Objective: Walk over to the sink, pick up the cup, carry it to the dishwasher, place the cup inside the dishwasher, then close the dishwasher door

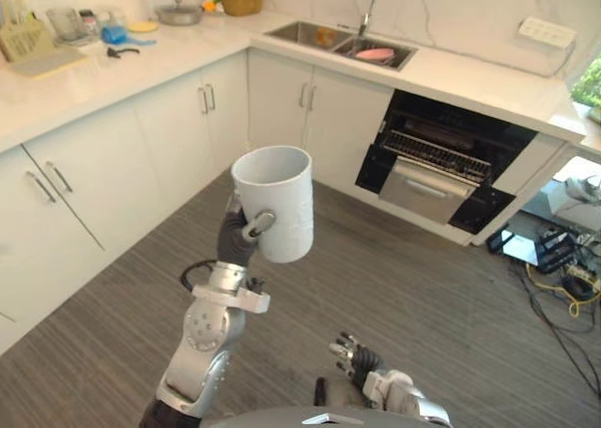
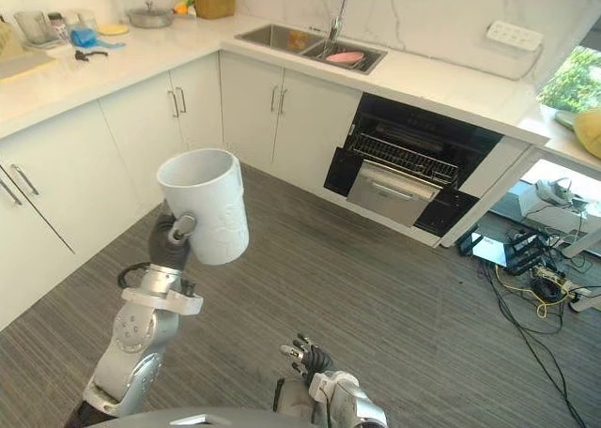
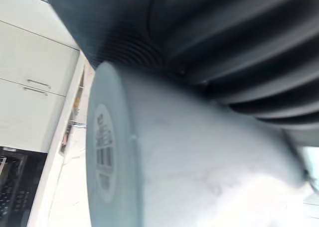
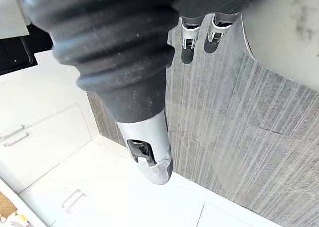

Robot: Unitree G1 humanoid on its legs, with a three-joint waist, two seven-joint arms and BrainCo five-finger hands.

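White, embossed cylindrical cup (image 1: 274, 201) is held upright in mid-air, clamped by the curled fingers of the left hand (image 1: 240, 236).
It is judged rigid, slick, breakable and fairly light, best gripped round the wall. The right hand (image 1: 355, 356) hangs low, fingers relaxed, empty. The open black dishwasher (image 1: 434, 163) lies ahead, beside the steel sink (image 1: 324, 36), across grey plank floor (image 1: 394, 287); no obstacle is noted.

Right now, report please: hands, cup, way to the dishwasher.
Left hand shut on embossed white cylindrical cup, mouth up. Right hand open, empty, low. Black dishwasher open ahead; loose cables on grey floor to its right.
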